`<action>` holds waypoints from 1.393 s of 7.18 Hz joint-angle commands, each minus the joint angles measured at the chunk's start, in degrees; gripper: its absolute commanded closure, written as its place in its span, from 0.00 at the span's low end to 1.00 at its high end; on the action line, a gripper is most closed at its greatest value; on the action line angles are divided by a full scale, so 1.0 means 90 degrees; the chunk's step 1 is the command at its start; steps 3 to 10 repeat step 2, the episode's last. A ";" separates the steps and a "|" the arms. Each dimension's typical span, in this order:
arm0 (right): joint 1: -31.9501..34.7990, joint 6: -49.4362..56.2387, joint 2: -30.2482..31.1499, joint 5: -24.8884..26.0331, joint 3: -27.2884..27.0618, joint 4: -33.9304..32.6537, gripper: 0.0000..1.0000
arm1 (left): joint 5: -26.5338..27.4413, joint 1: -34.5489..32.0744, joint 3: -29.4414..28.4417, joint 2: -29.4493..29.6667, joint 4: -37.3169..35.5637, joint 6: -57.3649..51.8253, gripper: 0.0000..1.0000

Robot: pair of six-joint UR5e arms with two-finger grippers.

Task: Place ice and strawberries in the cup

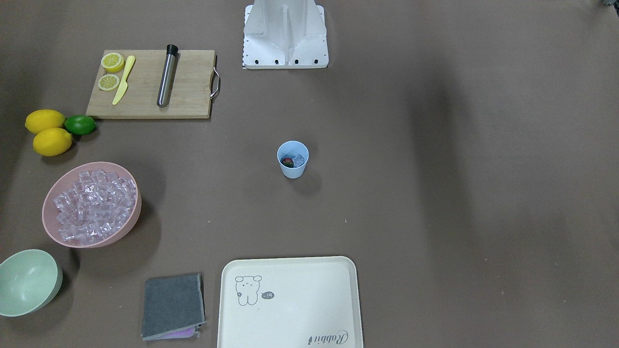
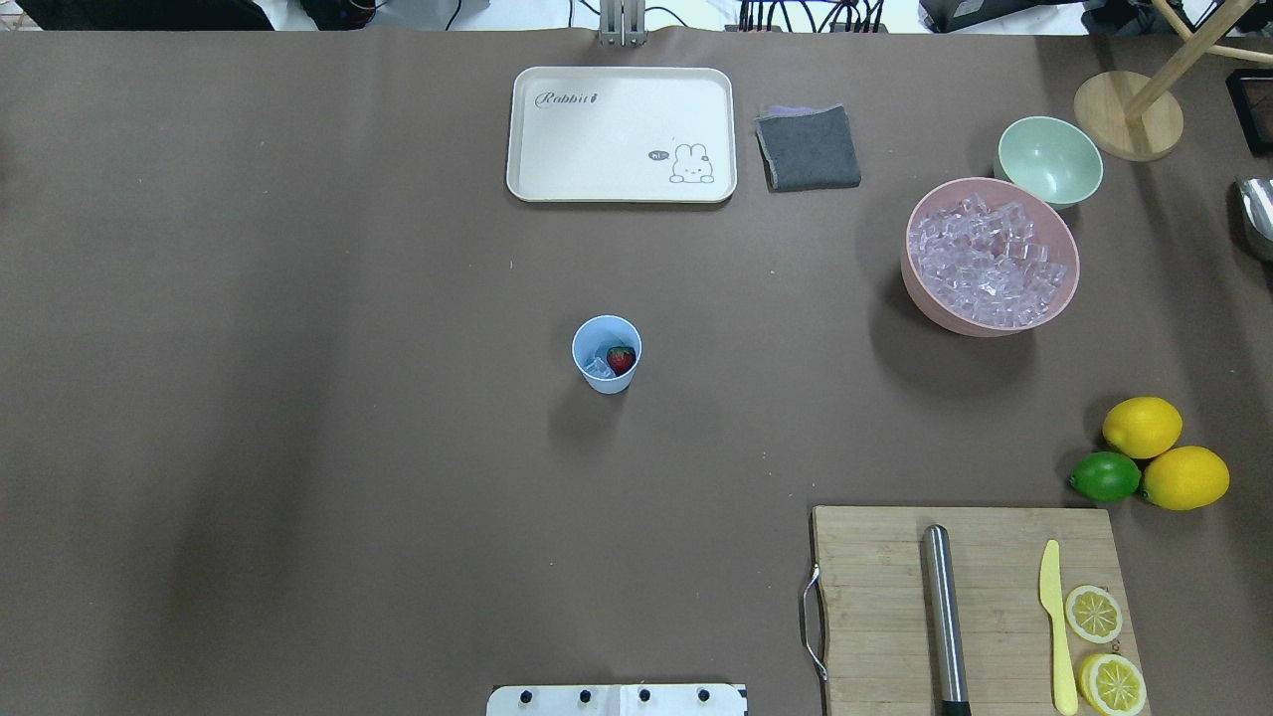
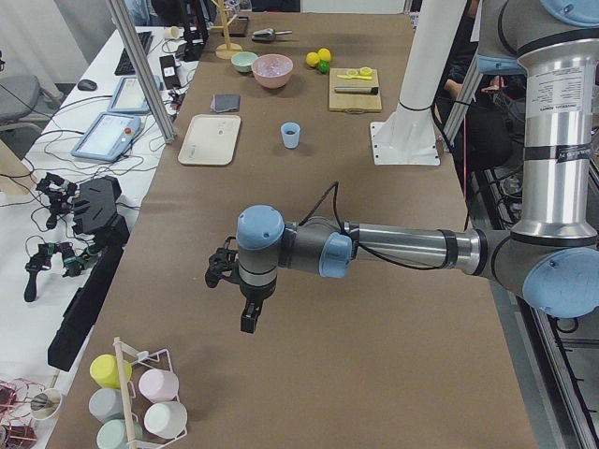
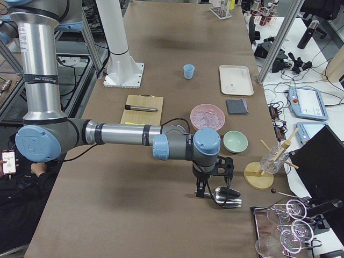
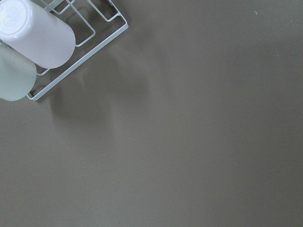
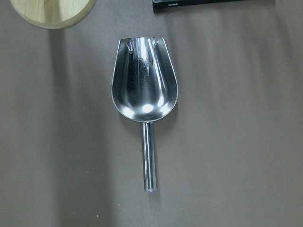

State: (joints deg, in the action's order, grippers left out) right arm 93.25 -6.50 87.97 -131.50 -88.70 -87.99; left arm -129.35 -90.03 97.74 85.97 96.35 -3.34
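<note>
The light blue cup [image 1: 293,171] [image 2: 608,382] stands upright in the middle of the table. Inside it lie a dark red strawberry [image 1: 287,162] [image 2: 621,359] and a clear ice cube [image 1: 299,159] [image 2: 598,367]. More ice [image 1: 94,203] [image 2: 995,264] fills a pink bowl [image 1: 137,209] [image 2: 929,308]. Both grippers are far from the cup and show only in the side views. The left gripper [image 3: 248,316] hangs over bare table near a cup rack. The right gripper [image 4: 214,186] hovers over a metal scoop [image 6: 144,90] [image 4: 228,198]. Whether either is open or shut, I cannot tell.
A cutting board [image 2: 995,557] carries a steel muddler [image 2: 943,617], a yellow knife and lemon halves. Two lemons and a lime [image 2: 1104,476] lie beside it. A pale green bowl [image 2: 1049,159], grey cloth [image 2: 808,149] and cream tray [image 2: 622,134] line the far edge.
</note>
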 commanded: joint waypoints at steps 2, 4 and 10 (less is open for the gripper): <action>0.0000 -0.0010 -0.0008 -0.0008 -0.0047 -0.0008 0.01 | 0.0007 0.0003 -0.0079 0.0008 0.0047 -0.0019 0.02; 0.0000 -0.0010 -0.0008 -0.0008 -0.0047 -0.0008 0.01 | 0.0007 0.0003 -0.0079 0.0008 0.0047 -0.0019 0.02; 0.0000 -0.0010 -0.0008 -0.0008 -0.0047 -0.0008 0.01 | 0.0007 0.0003 -0.0079 0.0008 0.0047 -0.0019 0.02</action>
